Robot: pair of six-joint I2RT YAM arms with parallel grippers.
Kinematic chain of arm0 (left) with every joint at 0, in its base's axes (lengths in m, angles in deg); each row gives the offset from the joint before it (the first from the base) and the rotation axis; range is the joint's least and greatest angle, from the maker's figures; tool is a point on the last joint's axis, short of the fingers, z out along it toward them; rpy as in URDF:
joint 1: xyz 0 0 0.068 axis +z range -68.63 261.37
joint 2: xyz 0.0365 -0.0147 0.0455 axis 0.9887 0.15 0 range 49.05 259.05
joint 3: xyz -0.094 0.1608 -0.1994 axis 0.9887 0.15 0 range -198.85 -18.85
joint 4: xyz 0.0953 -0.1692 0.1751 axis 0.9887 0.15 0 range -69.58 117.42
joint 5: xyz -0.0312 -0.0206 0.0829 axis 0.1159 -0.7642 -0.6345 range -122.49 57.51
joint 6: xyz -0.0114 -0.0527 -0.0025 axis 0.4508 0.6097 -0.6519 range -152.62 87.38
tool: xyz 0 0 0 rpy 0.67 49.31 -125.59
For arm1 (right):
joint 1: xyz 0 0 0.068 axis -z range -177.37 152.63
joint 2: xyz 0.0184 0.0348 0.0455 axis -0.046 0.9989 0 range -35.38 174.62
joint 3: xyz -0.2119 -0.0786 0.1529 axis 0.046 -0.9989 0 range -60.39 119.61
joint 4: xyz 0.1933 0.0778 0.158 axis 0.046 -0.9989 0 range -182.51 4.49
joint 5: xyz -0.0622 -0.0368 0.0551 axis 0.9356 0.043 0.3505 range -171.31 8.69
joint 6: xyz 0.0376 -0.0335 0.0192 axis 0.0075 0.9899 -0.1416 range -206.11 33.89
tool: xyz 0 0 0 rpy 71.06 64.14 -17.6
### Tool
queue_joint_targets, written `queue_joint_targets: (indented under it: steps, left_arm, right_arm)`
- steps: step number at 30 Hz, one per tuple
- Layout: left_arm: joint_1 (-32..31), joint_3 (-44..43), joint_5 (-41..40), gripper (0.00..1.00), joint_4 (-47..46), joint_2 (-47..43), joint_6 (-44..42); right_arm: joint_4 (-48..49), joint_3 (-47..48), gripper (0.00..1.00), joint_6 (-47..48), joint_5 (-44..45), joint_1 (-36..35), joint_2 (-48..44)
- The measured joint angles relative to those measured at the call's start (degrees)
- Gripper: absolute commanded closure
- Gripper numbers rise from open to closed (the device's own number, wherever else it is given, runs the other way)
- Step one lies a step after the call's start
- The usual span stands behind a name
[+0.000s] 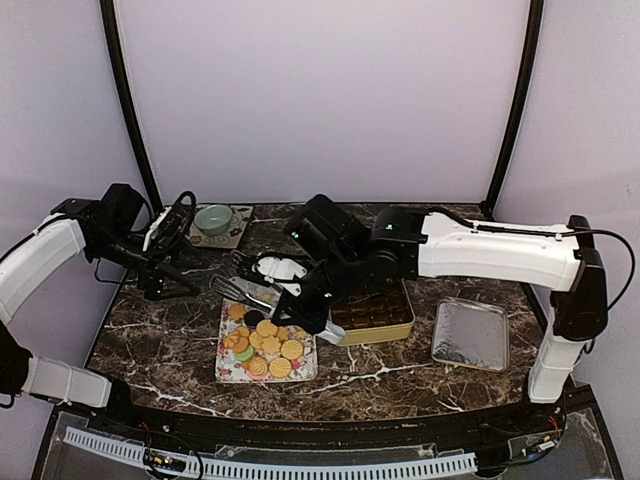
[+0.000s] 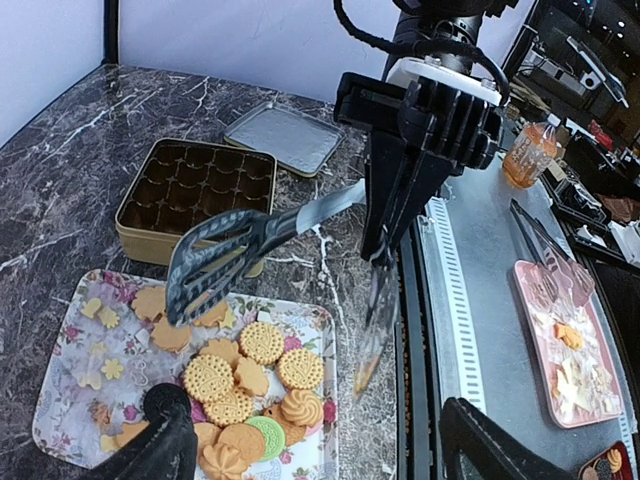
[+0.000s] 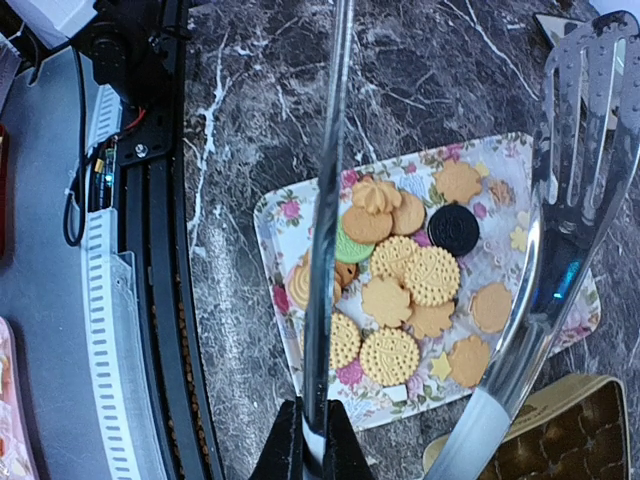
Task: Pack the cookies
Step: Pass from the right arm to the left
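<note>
Cookies (image 3: 410, 290) lie on the tray (image 3: 275, 215) just below the right pincer (image 3: 306, 450), which pinches tongs (image 3: 560, 230). The left pincer (image 2: 320, 445) is spread, off to one side. Regrasp step, I think: next the left pincer must close on the tongs' head end.

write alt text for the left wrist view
The right arm's black pincer holds metal serving tongs with a dark slotted head over small round cookies on a flower-patterned rectangular tray. Behind it sit a gold square tin of empty brown cups and a flat silver lid on the dark marble table.
</note>
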Motion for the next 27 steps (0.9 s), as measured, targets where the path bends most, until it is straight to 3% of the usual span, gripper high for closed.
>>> queue_joint_targets:
  steps: [6, 13, 17, 22, 27]
  left_arm:
    - [-1.4, -4.0, 0.7, 0.28, 3.2, 0.1, -3.2]
    - [-2.1, -4.6, 1.0, 0.41, 8.8, 0.3, -9.2]
    - [-2.8, -2.6, 0.2, 0.55, 7.7, 0.1, -8.7]
    - [-4.2, -0.2, -2.3, 0.58, 2.6, -0.9, -5.6]
    - [-5.4, 0.5, -4.6, 0.85, 0.7, -1.3, -3.9]
  right_arm:
    - [-3.5, 8.9, 1.0, 1.6, -3.8, 0.0, 6.1]
    - [-7.4, 12.9, 1.0, 2.8, -6.1, 0.0, 10.1]
    - [-9.0, 15.2, 1.0, 3.3, -6.8, 0.0, 11.0]
    - [-9.4, 17.8, 1.0, 3.6, -7.6, 0.0, 12.0]
    - [-10.2, 19.6, 1.0, 3.7, -7.5, 0.0, 13.6]
